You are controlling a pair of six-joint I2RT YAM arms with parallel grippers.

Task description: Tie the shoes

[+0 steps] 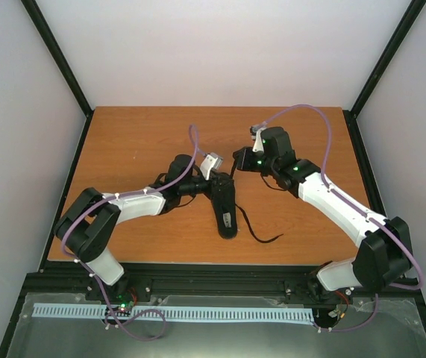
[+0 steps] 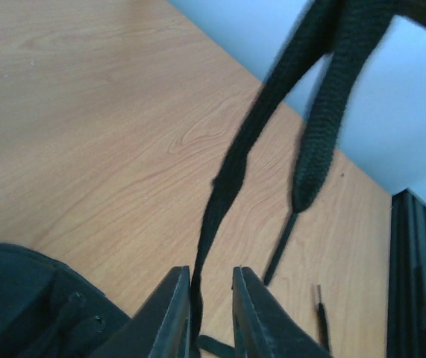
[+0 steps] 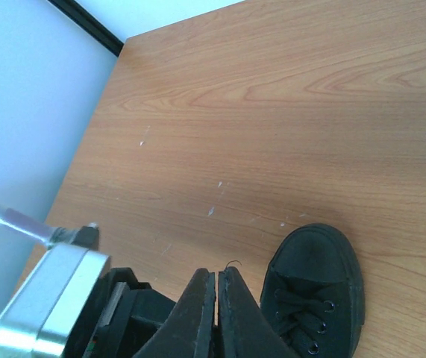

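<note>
Shoe point(image 1: 226, 209) lies near the middle of the wooden table point(image 1: 138, 142), lengthwise along the table's depth, with both arms reaching in over its far end. In the right wrist view its rounded toe and first eyelets show just beside the right gripper point(image 3: 217, 298), whose two fingers are pressed flat together with no gap. From above, a thin dark line runs from the shoe up to that gripper, so it appears to be pinching the lace point(image 2: 231, 171), though the strand itself is hard to make out between the fingers. In the left wrist view the lace hangs in the air as two strands climbing toward the upper right, out of frame. One strand drops down between the fingers of the left gripper point(image 2: 211, 309). Those jaws stand narrow, with the strand close against one finger; I cannot tell whether they actually clamp it. Another loose lace end point(image 1: 261, 237) trails on the table to the shoe's right.
</note>
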